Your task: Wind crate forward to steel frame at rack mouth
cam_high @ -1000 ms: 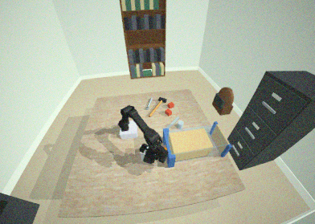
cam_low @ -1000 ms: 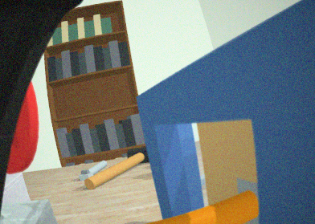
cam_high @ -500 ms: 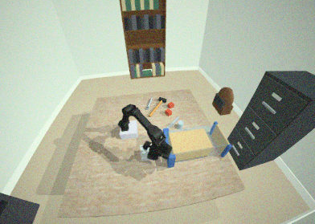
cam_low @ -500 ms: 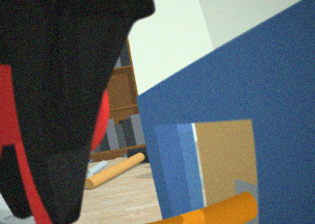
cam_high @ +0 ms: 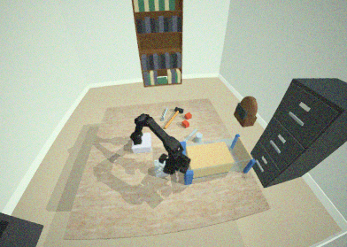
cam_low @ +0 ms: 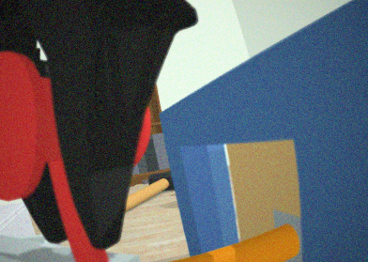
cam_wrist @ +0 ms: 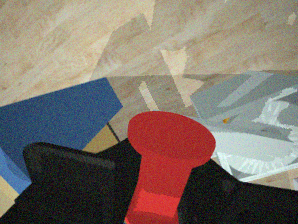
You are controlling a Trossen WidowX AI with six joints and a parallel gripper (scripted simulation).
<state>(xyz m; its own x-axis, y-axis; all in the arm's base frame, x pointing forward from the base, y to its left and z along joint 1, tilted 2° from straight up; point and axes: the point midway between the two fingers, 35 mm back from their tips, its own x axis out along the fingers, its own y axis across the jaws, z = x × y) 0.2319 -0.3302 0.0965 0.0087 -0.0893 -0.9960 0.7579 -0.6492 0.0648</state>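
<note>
My gripper [cam_high: 171, 165] [cam_wrist: 163, 132] is shut on the red winch handle [cam_wrist: 169, 136] [cam_low: 19, 141], whose round red knob fills the middle of the wrist view. It hangs low, just over the grey winch [cam_high: 159, 169] [cam_wrist: 250, 125], which lies right of the handle in the wrist view. The tan crate [cam_high: 209, 157] [cam_low: 260, 188] sits flat inside the clear-panelled cubby, behind the blue frame [cam_high: 188, 176] [cam_low: 282, 103] [cam_wrist: 55, 120] at its mouth. An orange bar [cam_low: 263, 243] runs low across the frame's opening. The hole on top of the winch is hidden.
A hammer [cam_high: 173, 117] [cam_low: 145, 192], a wrench [cam_high: 164, 114], two red blocks [cam_high: 188, 115] and a grey cylinder [cam_high: 198, 137] lie behind the cubby. A dark filing cabinet [cam_high: 301, 128] stands at the right. A bookshelf [cam_high: 157, 35] stands at the back wall.
</note>
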